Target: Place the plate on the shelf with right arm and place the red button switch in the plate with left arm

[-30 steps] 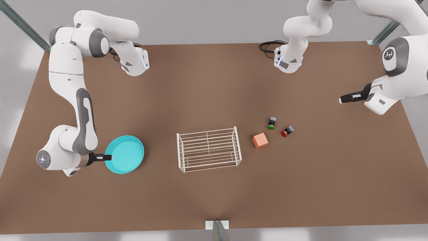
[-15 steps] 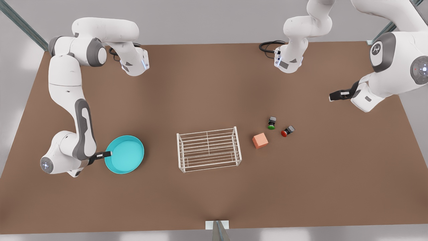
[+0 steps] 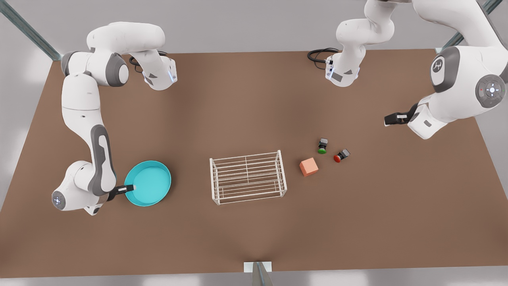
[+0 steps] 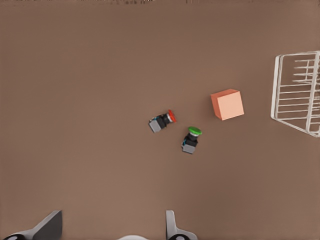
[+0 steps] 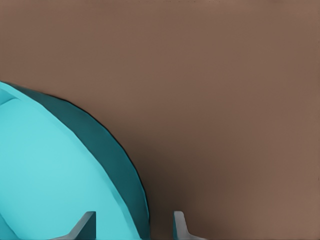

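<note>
Front view: one plate [image 3: 151, 183] on the bench [image 3: 238, 103], one shelf [image 3: 248, 177], one red button switch [image 3: 341, 155], one green switch [image 3: 322, 146], one cube [image 3: 308, 167].

Left wrist view: left gripper [image 4: 112, 227] cropped, jaws parted, empty.

Right wrist view: right gripper [image 5: 132, 226] straddled plate rim, jaws apart.

Brown table [image 3: 254, 99] carries white wire shelf [image 3: 248, 177] centrally; relative to shelf, turquoise plate [image 3: 149, 182] lies on the front view's left, orange cube [image 3: 308, 166], green-capped switch [image 3: 322, 146] and red button switch [image 3: 341, 155] on its right
</note>
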